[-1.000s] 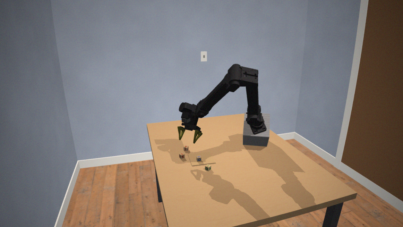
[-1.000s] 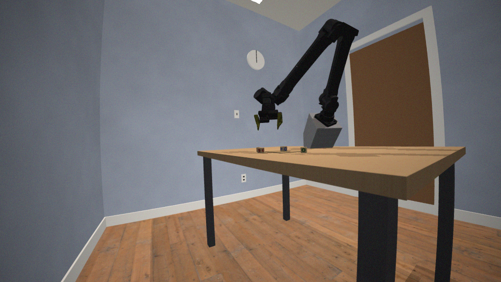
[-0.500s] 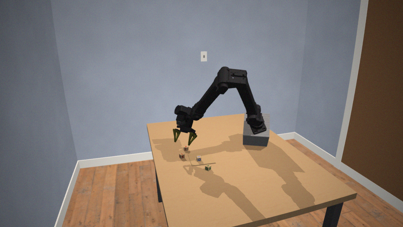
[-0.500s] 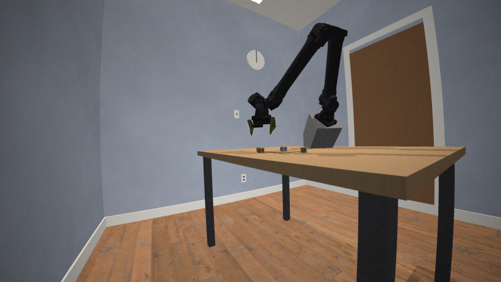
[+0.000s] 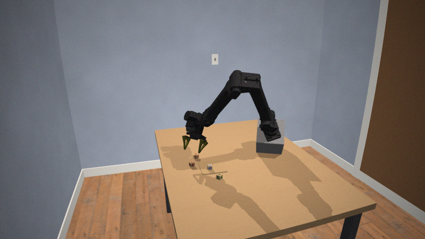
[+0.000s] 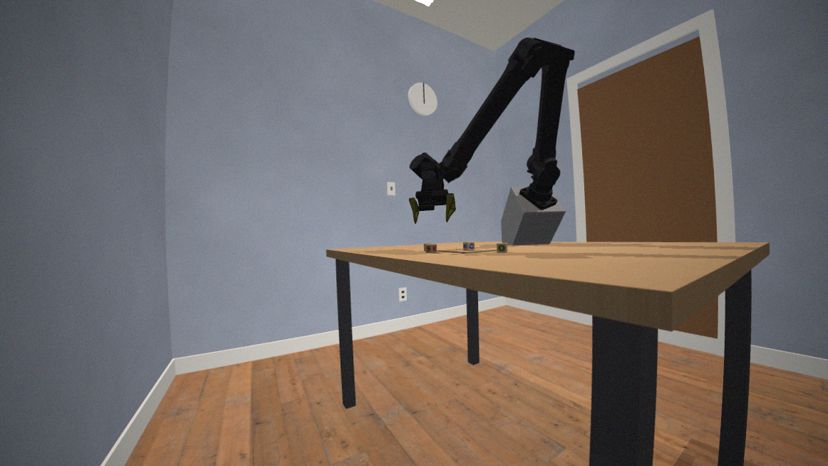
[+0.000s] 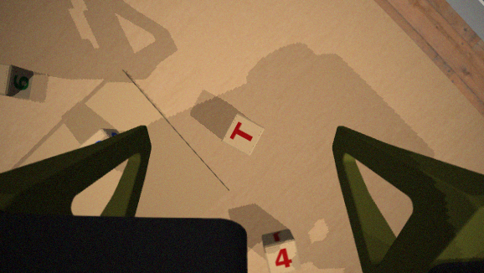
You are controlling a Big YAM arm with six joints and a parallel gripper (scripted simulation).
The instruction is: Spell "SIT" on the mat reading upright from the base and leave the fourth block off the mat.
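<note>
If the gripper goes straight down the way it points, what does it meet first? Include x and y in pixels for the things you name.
Probably the block with the red T (image 7: 244,134), roughly centred between the open jaws; exact depth is unclear.

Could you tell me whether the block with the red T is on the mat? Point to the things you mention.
No, the T block (image 7: 244,134) sits off the mat, beyond its edge.

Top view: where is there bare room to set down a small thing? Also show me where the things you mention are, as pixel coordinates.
A wide patch lies between the grey box (image 5: 270,148) (image 6: 537,228) and the tan mat (image 5: 205,171) (image 6: 479,251) (image 7: 180,180). It is crowded near the pale block with red T (image 5: 191,163) (image 6: 430,248) (image 7: 244,134) and the pale block with red 4 (image 5: 195,155) (image 7: 282,257), below the black gripper (image 5: 192,150) (image 6: 430,221) (image 7: 241,136).
</note>
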